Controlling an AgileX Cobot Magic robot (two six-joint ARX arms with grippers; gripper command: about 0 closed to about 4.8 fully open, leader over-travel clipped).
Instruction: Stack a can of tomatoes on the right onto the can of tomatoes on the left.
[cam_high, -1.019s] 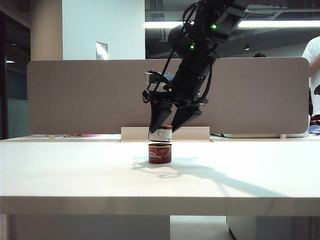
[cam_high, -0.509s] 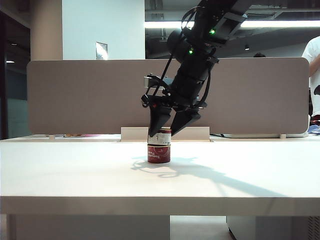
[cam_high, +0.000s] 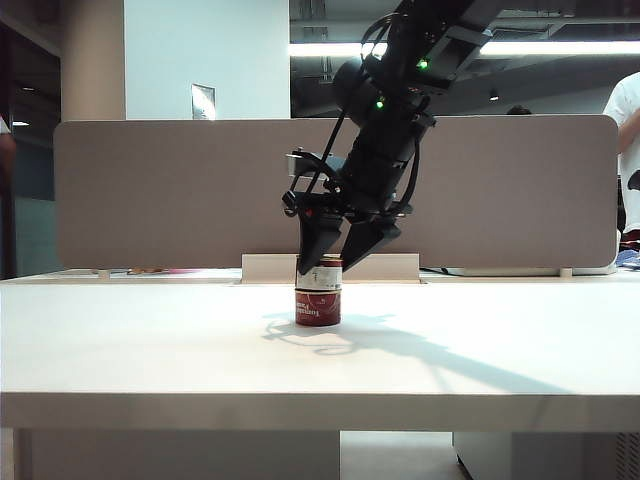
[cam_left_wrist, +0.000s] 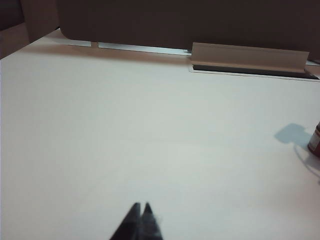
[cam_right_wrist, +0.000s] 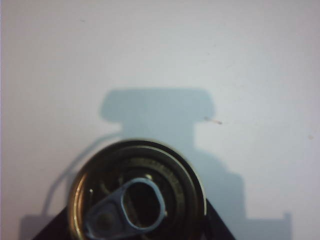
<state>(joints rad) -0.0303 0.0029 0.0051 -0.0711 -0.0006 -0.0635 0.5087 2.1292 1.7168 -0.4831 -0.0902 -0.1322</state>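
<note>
In the exterior view, a red can of tomatoes (cam_high: 318, 308) stands mid-table. A second can of tomatoes (cam_high: 324, 275), with a white and red label, sits directly on top of it. My right gripper (cam_high: 328, 265) reaches down from above, shut on this upper can. The right wrist view looks down on that can's lid and pull tab (cam_right_wrist: 137, 192), with a dark finger (cam_right_wrist: 218, 229) on each side of it. My left gripper (cam_left_wrist: 141, 209) hovers shut and empty over bare table, with the red can (cam_left_wrist: 315, 141) off at the frame's edge.
The white table (cam_high: 150, 350) ends at a front edge near the camera. A grey divider panel (cam_high: 150, 190) runs along the back, with a cable tray flap (cam_high: 395, 266) below it. A person (cam_high: 625, 120) stands at the far right behind the panel.
The right gripper has come down with its can, closing the gap until it rests on the red can. Over the last half second it barely moved.
</note>
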